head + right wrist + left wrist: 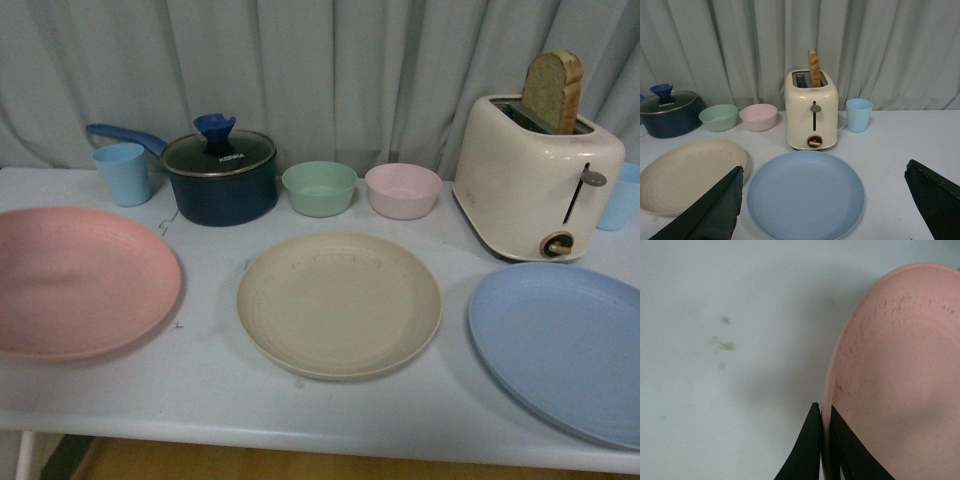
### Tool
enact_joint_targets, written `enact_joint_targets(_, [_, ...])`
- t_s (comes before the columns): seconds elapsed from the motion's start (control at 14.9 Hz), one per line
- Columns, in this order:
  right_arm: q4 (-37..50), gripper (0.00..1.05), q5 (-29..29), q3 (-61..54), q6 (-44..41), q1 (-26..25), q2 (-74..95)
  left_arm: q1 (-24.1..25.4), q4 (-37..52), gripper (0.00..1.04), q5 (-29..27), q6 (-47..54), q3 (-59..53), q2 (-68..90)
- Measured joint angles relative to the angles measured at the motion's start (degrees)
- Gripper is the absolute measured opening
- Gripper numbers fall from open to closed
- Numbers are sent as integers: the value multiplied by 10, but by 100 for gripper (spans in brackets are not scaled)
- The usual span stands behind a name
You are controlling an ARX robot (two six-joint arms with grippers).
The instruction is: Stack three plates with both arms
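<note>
Left wrist view: left gripper (824,407) clamps rim of round pink plate (900,370), left of round beige plate (338,303); right gripper (823,167) gapes toward round light-blue plate (805,195), right of beige. Probably stiff, light; grip rims.

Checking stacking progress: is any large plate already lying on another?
No, the round matte pink plate is held raised by the left gripper; the beige plate and light blue plate lie apart on the white table.
</note>
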Motion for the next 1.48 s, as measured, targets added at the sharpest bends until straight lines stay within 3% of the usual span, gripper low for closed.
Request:
enact_joint_targets(0.13, [0, 98, 0, 0, 0, 0, 0, -17, -24, 3, 1, 9, 1, -66])
enact_joint_targets(0.34, [0, 98, 0, 0, 0, 0, 0, -134, -38, 3, 16, 2, 1, -141])
enact_joint_targets(0.54, [0, 98, 0, 0, 0, 0, 0, -257, -40, 3, 11, -18, 1, -110])
enact_joint_targets(0.74, [0, 98, 0, 0, 0, 0, 0, -317, -26, 3, -1, -62, 34, -35])
enact_joint_targets(0.87, [0, 98, 0, 0, 0, 0, 0, -335, -16, 3, -8, -83, 53, -10])
enact_joint_targets(1.14, [0, 98, 0, 0, 0, 0, 0, -324, -16, 3, -42, -99, 85, 53])
enact_joint_targets(1.48, [0, 98, 0, 0, 0, 0, 0, -317, -19, 3, -31, -123, 100, 71])
